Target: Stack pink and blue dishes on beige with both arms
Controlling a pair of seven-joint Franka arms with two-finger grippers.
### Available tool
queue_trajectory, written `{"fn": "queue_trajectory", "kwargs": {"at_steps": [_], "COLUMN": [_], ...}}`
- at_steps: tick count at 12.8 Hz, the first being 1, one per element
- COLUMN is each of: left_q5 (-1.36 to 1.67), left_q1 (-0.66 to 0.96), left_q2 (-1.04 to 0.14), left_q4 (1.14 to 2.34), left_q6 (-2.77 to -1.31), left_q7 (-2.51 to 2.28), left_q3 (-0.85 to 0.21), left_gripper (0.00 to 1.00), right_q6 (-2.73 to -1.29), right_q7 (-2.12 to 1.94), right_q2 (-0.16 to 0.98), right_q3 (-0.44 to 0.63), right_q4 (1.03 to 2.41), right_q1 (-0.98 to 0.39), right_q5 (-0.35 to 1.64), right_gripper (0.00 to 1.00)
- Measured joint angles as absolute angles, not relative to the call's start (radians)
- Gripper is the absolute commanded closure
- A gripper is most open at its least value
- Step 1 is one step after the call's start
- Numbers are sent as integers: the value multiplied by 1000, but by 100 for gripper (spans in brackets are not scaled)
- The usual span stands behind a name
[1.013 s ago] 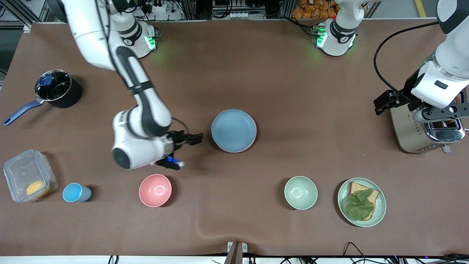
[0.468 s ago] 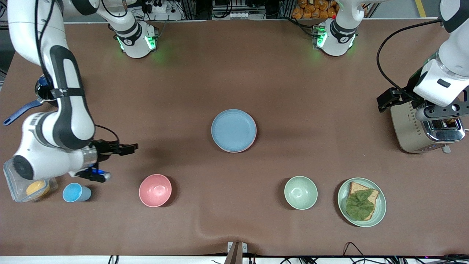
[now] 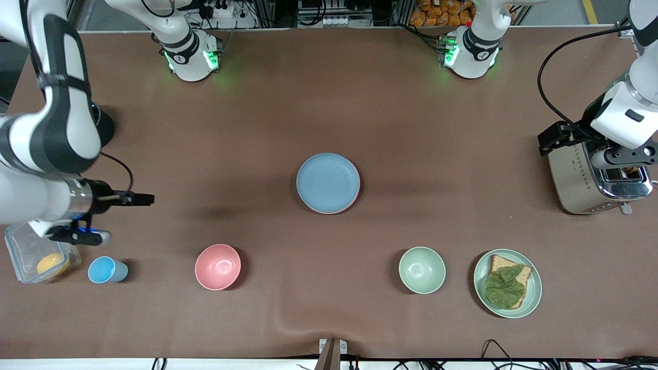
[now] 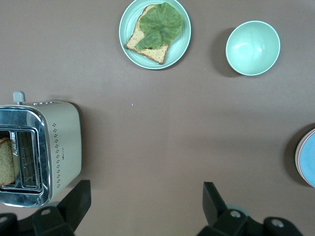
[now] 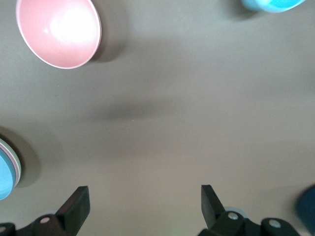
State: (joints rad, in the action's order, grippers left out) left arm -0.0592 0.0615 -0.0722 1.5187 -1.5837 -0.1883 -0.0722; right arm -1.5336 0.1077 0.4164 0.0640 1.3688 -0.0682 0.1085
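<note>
The light blue plate [image 3: 328, 181] lies in the middle of the table on top of the pink plate [image 3: 331, 211], of which only a thin rim shows. The stack's edge also appears in the left wrist view as the blue plate [image 4: 308, 158] and in the right wrist view as the blue plate [image 5: 4, 173]. The beige plate is hidden. My right gripper [image 3: 143, 198] [image 5: 142, 197] hangs open and empty over bare table toward the right arm's end. My left gripper [image 3: 556, 136] [image 4: 145, 197] is open and empty beside the toaster.
A toaster [image 3: 586, 180] with bread stands at the left arm's end. Near the front camera lie a green plate [image 3: 532, 288] with bread and lettuce, a green bowl [image 3: 422, 270], a pink bowl [image 3: 218, 266], a blue cup [image 3: 105, 270] and a clear container [image 3: 23, 246].
My right arm has swung away from the plate stack toward its end of the table, its gripper still open. The left arm drifted slightly away from the middle. The plates have not moved.
</note>
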Motion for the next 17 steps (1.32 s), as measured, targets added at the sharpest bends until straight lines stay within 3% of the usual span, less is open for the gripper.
{"fn": "queue_trajectory", "kwargs": {"at_steps": [4,6,17], "left_q5": [-59,-59,-22], "left_q1": [62,62,63], "left_q2": [-65,-64,16], "left_q4": [1518,1518,1518], "left_q6": [-1579,-1574,-1497], "left_q7": [-188,-188,-188], "left_q3": [-72,-72,-66], "left_gripper": [0,0,0], "right_q6": [-1537,-1538,-1538], "right_q7": [108,108,109], "right_q2": [171,101,58], "right_q3": [66,66,51], "right_q4": [1492,1525,1539], "right_q1": [-32,0,17], "right_q5": [52,52,47], "right_gripper": [0,0,0]}}
